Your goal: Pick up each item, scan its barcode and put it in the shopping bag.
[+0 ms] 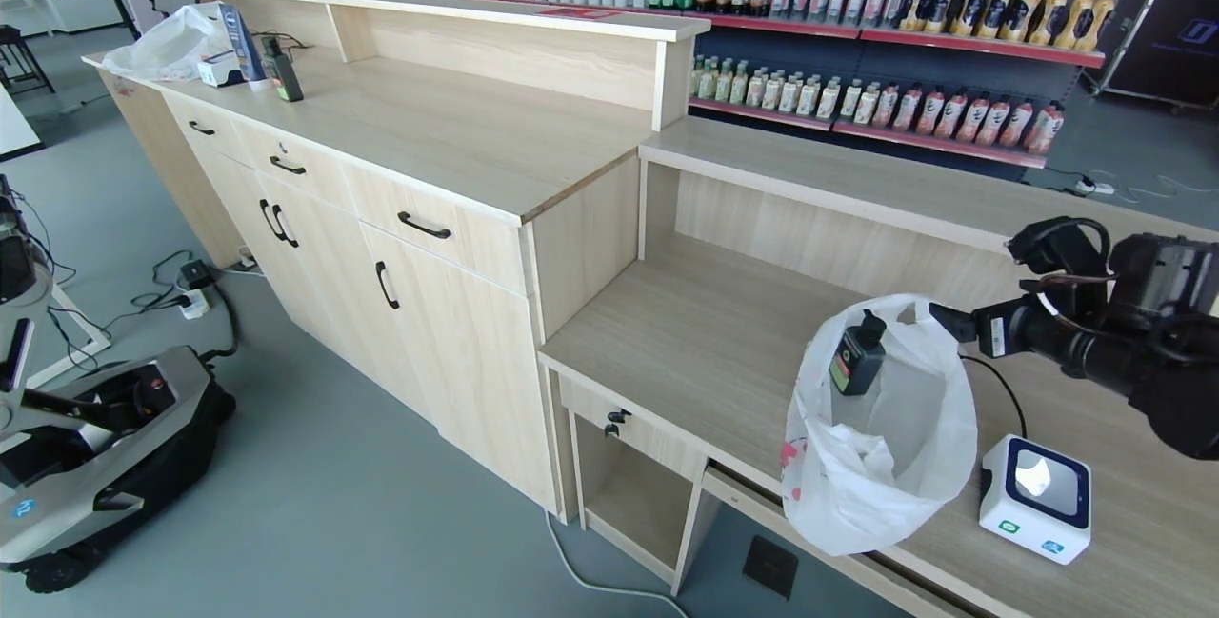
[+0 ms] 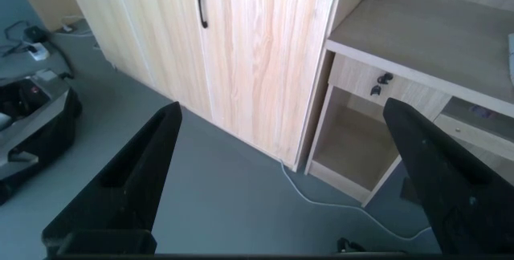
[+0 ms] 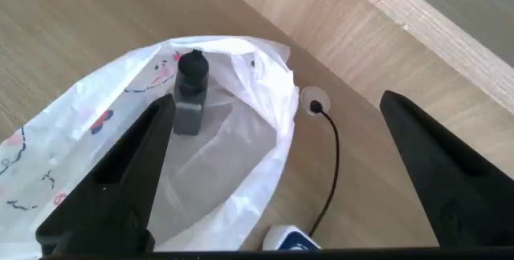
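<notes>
A white plastic shopping bag stands open on the low counter. A small dark bottle with a black cap sits upright inside its mouth, against the far wall of the bag. My right gripper hangs just beside and above the bag's rim. In the right wrist view the right gripper is open, its fingers spread wide over the bag, and the bottle lies below them, untouched. My left gripper is open and holds nothing, out over the grey floor in front of the cabinet doors.
A white barcode scanner with a black cable stands on the low counter right of the bag. On the tall counter's far end lie another white bag, a blue box and a dark bottle. Drink shelves line the back wall.
</notes>
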Tool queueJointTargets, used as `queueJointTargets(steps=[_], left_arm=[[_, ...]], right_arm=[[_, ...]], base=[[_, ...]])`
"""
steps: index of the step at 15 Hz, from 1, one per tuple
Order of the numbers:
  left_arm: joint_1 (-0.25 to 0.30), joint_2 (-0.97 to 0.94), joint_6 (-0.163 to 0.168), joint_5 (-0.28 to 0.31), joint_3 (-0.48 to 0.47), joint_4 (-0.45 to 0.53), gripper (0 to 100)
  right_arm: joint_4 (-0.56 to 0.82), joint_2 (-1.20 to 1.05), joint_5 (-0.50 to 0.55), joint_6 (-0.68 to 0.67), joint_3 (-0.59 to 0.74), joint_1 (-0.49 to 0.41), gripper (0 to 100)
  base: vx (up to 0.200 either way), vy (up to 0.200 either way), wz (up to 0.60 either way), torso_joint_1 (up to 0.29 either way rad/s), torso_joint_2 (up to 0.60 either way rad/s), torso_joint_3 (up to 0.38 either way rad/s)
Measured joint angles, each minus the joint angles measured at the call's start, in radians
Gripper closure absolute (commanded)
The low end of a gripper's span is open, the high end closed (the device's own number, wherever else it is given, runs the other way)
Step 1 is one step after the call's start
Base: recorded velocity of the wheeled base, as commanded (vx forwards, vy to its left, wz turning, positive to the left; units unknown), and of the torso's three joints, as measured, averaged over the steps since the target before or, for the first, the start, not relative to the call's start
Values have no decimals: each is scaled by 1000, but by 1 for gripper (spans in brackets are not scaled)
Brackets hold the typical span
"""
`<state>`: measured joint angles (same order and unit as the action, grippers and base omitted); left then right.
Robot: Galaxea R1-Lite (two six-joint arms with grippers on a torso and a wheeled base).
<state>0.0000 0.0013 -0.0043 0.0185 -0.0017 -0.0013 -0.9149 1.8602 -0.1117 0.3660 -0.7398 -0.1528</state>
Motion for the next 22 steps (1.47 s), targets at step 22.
queueJointTargets(steps=[22], left_arm=[[0, 0, 0, 0, 0, 0, 0]], right_arm=[[97, -113, -438, 1, 209, -667, 0]], base=[[0, 0, -273, 2, 1, 3]])
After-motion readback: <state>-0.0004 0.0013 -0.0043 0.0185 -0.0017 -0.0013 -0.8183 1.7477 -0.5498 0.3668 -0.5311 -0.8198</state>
